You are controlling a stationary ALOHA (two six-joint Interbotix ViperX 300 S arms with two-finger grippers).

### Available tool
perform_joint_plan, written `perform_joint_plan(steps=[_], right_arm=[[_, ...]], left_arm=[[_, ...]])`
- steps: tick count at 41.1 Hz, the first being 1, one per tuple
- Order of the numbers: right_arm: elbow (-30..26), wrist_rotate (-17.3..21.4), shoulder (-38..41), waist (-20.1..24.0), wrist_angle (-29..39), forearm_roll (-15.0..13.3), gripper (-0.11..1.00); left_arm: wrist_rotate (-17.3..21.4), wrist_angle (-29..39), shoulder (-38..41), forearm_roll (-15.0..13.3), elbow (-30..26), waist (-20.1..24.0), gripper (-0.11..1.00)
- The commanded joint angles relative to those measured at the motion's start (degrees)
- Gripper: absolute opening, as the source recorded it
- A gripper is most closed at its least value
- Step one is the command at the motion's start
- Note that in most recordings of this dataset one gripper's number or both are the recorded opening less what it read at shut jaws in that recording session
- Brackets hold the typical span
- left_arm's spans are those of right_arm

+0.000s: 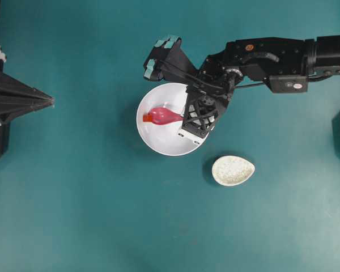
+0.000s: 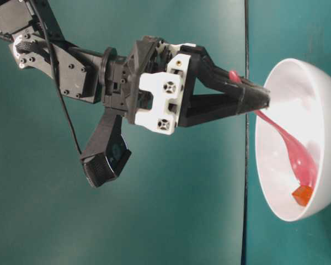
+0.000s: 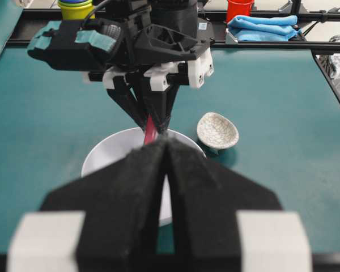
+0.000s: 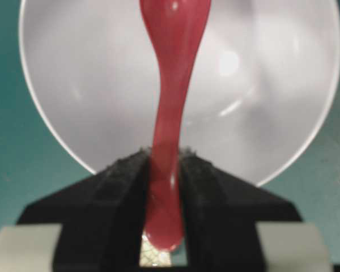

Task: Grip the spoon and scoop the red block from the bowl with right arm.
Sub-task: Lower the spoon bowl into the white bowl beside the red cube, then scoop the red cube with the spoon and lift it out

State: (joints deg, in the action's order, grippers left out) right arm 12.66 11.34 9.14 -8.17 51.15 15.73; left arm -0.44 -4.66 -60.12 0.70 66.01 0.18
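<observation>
1. The spoon [image 1: 165, 117], a glossy pink-magenta soup spoon with a deep oval scoop and a straight handle, was what we found clamped by its handle between the black fingers of the right gripper [image 4: 163, 187].
2. We saw its scoop lying down inside the large plain white round bowl [image 1: 153, 141], pointing toward the bowl's left side in the overhead view, while the handle rose over the bowl's right half.
3. The tiny orange-red cube, the red block [image 1: 148, 118], sat inside the bowl, touching the tip of the scoop; in the table-level view we saw it at the scoop's end against the bowl's inner wall.
4. We could not tell whether the block lay in the scoop or just beside it.
5. The right arm [image 1: 272, 56], black and jointed with white gripper parts and teal accents, reached in from the right of the overhead view.
6. The left gripper [image 3: 166, 170] hung well apart from the bowl, its black padded fingers pressed together on nothing.
7. A small speckled off-white teardrop-shaped dish [image 1: 233, 170] stood on the teal table [image 1: 79, 215] near the bowl, not touching it.
</observation>
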Motion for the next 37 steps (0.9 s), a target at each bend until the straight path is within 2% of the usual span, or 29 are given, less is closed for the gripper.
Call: perform_joint_plan(steps=[1,26,37], right_arm=[[-0.7,0.1,-1.8,0.4,-0.5,0.8,0.22],[-0.5,0.1,-2.8,1.0,-4.0,1.2,0.22],[5.1,0.7,-6.4,1.1,-10.3,1.2,0.22]], left_arm=[[-0.1,-0.2,0.3,0.1,-1.8,0.0,0.0],[-0.6,-0.2,0.3,0.1,-1.8,-0.1,0.0],[-0.6,-0.2,0.2,0.1,-1.8,0.0,0.0]])
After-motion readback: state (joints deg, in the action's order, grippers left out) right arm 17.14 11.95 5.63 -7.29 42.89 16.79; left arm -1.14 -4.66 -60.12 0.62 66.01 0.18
